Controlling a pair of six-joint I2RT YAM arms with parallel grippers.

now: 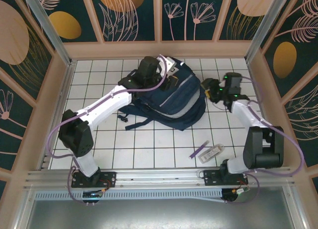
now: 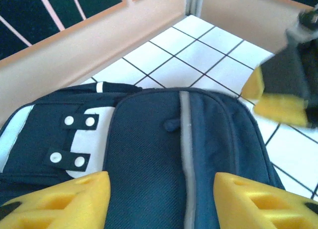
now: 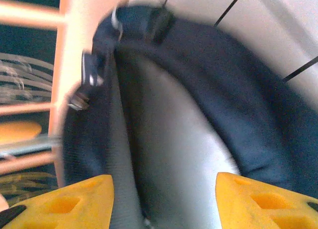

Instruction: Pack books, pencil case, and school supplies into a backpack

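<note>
Pen [image 1: 200, 149], clear pack [image 1: 212, 151] nearest; left hand [image 2: 161, 195] over backpack [image 1: 181, 102], right hand [image 3: 164, 199] beside.

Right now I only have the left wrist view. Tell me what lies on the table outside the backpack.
Observer: A purple pen and a clear pack lie beside each other on the table, near the right arm's base.
Operator: Give me the state of the right fingers.
Observer: In the right wrist view they stand apart, pointed at the grey patch of the backpack.
Operator: Report the straps.
Observer: A dark strap trails from the backpack toward the near edge.
</note>
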